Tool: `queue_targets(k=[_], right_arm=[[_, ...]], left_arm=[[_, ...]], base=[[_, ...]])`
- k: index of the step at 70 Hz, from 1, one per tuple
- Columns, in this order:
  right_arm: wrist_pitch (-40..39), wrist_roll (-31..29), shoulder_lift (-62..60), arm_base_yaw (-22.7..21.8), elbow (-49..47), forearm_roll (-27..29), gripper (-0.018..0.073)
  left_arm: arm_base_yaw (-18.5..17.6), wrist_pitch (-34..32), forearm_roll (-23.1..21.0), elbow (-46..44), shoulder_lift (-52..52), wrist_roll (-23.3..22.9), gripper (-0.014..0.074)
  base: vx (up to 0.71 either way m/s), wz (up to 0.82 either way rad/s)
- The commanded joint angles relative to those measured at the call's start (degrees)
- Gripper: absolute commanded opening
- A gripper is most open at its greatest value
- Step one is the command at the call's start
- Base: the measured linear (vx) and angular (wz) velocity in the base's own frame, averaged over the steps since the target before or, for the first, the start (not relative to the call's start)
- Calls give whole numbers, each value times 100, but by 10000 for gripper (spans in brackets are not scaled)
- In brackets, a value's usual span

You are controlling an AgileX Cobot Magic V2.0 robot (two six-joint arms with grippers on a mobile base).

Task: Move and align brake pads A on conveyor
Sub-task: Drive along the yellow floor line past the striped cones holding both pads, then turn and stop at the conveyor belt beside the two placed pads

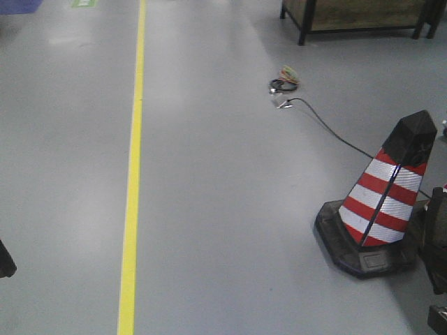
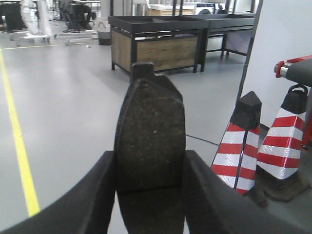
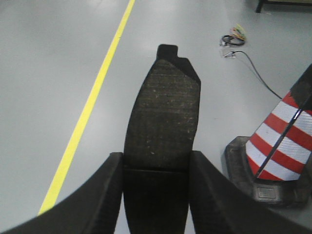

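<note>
Two brake pads are held clear of the grey floor (image 1: 223, 209), one in each gripper, and the end of a conveyor belt shows at upper right in the left wrist view. Largest in the front-facing frame is the floor itself, crossed by a yellow line (image 1: 133, 174) running from the top edge to the bottom left of centre. At lower right stands a red-and-white striped traffic cone (image 1: 380, 202) on a black base, with a thin black cable (image 1: 328, 129) trailing from behind it up to a small coil of wires (image 1: 285, 80) near top centre. A dark-framed workbench (image 2: 156, 41) fills the upper middle of the left wrist view, with two striped cones at right. In that view the left gripper (image 2: 151, 195) pinches a dark, rough-faced brake pad (image 2: 150, 141) between its fingers, the pad rising from bottom centre to mid-frame. In the right wrist view the right gripper (image 3: 156, 195) clamps a second brake pad (image 3: 163, 117) the same way, its notched tip pointing toward the top of the frame.
</note>
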Motion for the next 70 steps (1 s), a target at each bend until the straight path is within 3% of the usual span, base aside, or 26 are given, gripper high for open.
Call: queue_targets(k=[1,34,70], right_arm=[[-540,-34,13,-36,-174,-49,35],[-545,-34,13,-36,-174,-49,35],[-540,-34,13,-36,-174,-49,35]], left_arm=[[-42,-590,-43,-155,33,-8,3],[-42,-590,-43,-155,33,-8,3],[-42,-595,-43,-155,33,-8,3]], base=[[45,-30],[42,-46],[34,-72]])
